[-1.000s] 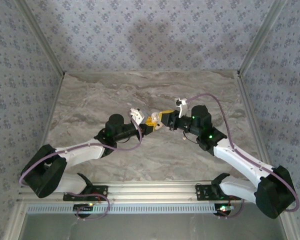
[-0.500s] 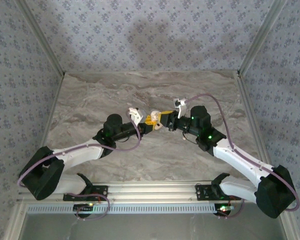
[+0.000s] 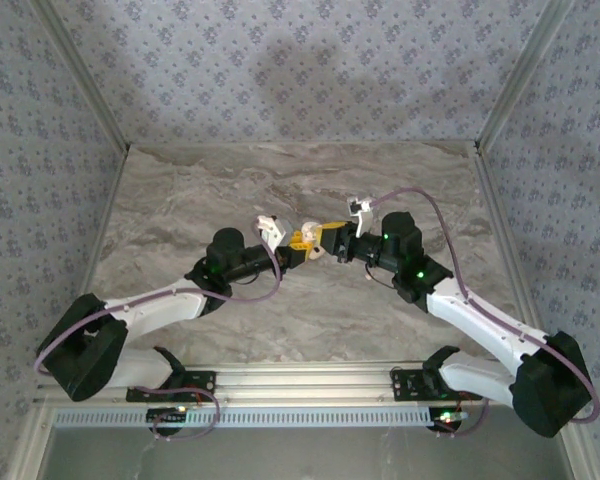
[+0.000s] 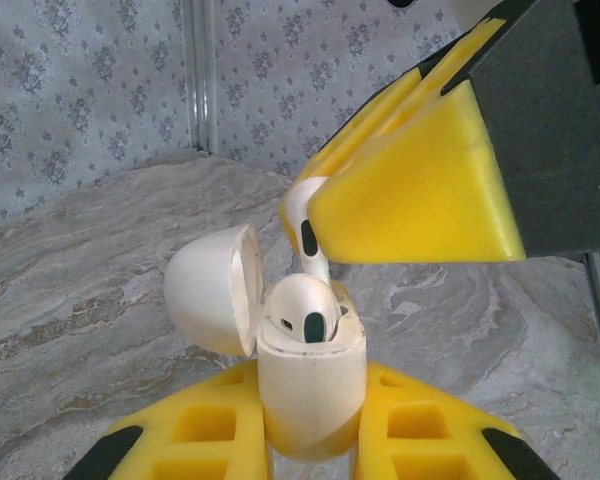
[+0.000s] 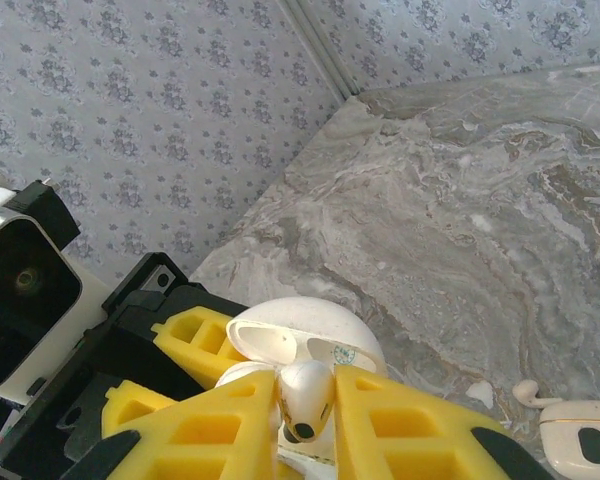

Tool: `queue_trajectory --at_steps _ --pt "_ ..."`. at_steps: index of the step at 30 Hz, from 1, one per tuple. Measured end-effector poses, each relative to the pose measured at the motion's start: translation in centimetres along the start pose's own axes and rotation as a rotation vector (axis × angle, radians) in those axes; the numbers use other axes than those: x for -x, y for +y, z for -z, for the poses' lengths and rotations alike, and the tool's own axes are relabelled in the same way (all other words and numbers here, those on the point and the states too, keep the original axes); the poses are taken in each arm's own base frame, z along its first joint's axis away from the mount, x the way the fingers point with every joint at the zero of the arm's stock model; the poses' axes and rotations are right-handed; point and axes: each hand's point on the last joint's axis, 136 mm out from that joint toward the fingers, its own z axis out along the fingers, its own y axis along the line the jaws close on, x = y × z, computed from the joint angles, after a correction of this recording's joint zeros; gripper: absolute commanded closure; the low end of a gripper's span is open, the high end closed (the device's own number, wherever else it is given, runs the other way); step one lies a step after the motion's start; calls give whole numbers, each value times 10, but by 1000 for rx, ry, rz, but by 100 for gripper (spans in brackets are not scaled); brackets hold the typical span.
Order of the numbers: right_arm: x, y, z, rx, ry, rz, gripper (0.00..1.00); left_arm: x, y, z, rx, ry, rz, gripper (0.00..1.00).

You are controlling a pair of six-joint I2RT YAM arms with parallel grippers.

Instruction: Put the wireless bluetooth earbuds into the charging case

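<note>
Earbuds (image 4: pixel 302 312) — at least three: one seemingly inside the open case (image 4: pixel 310 395), one pinched above, one loose on the table.

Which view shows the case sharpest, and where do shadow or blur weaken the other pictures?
Left wrist: case crisp and evenly lit, wall behind slightly soft. Right wrist: earbud and marble table sharp, light even. Top: faint shadow on the back wall; case too small for detail.

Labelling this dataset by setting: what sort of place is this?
Probably a staged robot test booth, not a home: patterned wallpaper panels box in a marble-look tabletop, and the left arm and right arm are bolted to an aluminium rail.
</note>
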Motion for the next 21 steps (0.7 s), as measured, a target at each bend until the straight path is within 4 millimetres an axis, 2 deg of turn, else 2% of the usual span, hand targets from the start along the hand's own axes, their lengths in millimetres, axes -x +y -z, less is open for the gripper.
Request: queue_trajectory --at_steps 21 --pt "-3 11 9 115 36 25 77 9 -10 5 -40 -24 -13 89"
